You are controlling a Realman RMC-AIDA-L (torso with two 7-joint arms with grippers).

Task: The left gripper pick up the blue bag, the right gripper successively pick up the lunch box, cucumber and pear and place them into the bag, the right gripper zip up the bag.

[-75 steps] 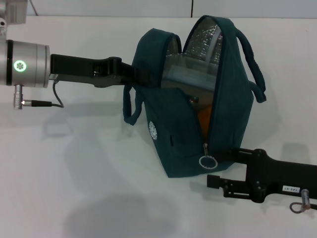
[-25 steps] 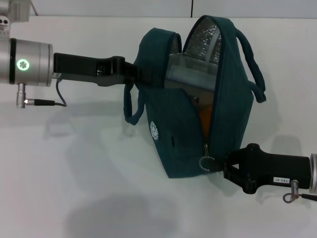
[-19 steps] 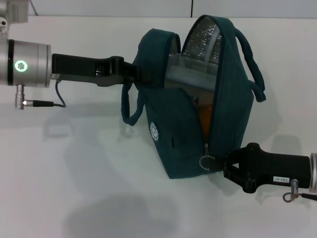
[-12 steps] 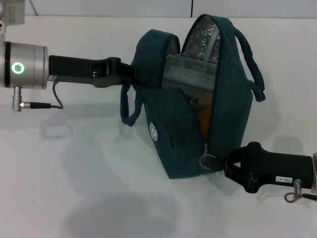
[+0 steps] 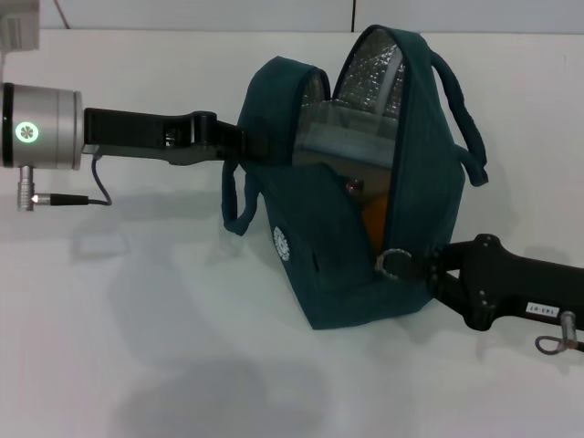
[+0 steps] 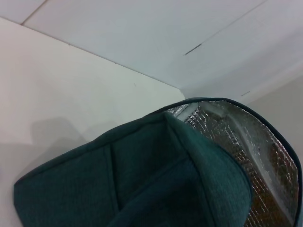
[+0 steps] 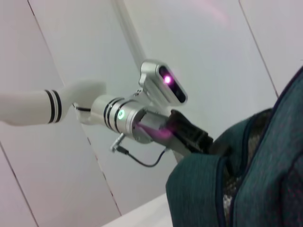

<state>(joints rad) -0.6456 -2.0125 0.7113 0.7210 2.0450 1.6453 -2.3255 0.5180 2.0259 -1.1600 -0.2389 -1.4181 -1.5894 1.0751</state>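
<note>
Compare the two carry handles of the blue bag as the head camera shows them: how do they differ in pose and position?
The left handle hangs down as a loose loop beside the bag's left panel, just under the left gripper that clamps that panel's rim. The right handle arches outward from the bag's right panel, higher up, and nothing grips it; the right gripper is lower, at the zipper ring. Both are dark blue-green fabric straps matching the bag.

Left gripper (image 5: 245, 146) clamped, arm level, right gripper (image 5: 422, 266) seemingly pinched

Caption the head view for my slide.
Left gripper holds the blue bag open; right gripper grips its zipper ring.
</note>
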